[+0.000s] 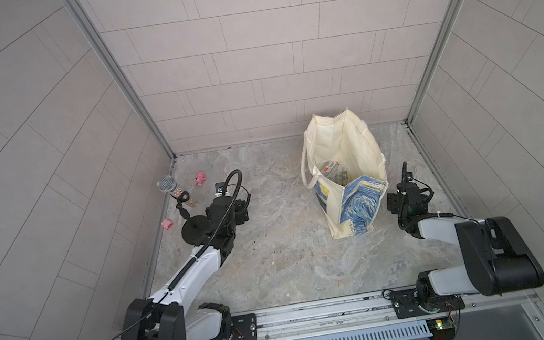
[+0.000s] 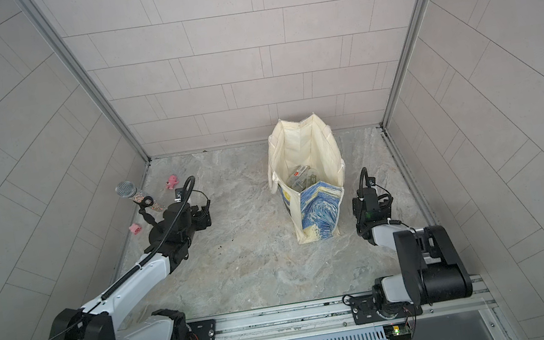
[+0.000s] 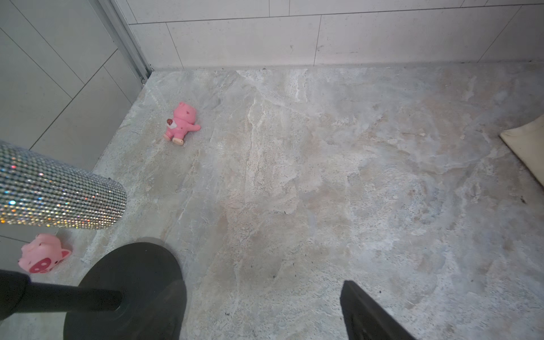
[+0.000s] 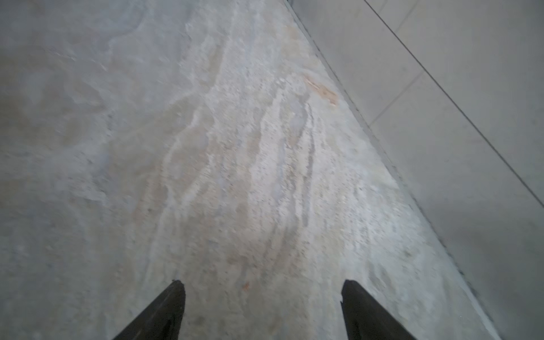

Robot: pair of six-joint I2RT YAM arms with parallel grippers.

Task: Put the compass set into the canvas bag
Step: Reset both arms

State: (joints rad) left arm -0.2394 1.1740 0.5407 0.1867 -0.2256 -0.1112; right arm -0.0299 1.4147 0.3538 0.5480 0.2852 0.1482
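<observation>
Status check on the bag job: looks pretty much done to me. Bag (image 1: pixel 350 145) stands upright on the table (image 1: pixel 293 254) with its mouth wide open, and in both top views there's a clear pack with a red label lying at the bottom, which I take to be the compass set (image 1: pixel 334 173). It's too small to make out details, so that's my read, not a certainty. Nothing like it lies out on the table anywhere.

Right gripper (image 4: pixel 265 312) hangs just beside the bag, on the side away from the other arm, not touching it. Its jaws are spread wide with only bare table between them, so it holds nothing.

Left gripper (image 3: pixel 265 312) is well apart from the bag, over by the mic (image 1: pixel 167 185) on its stand. One finger shows clearly in the wrist view, and the other side blends into the dark stand base, but the jaws look spread and I see nothing in them either.

Two pink toys (image 1: pixel 198 178) lie near the mic, not part of this.

What's left, I'd guess, is just getting both arms clear without bumping the bag or the stand.
</observation>
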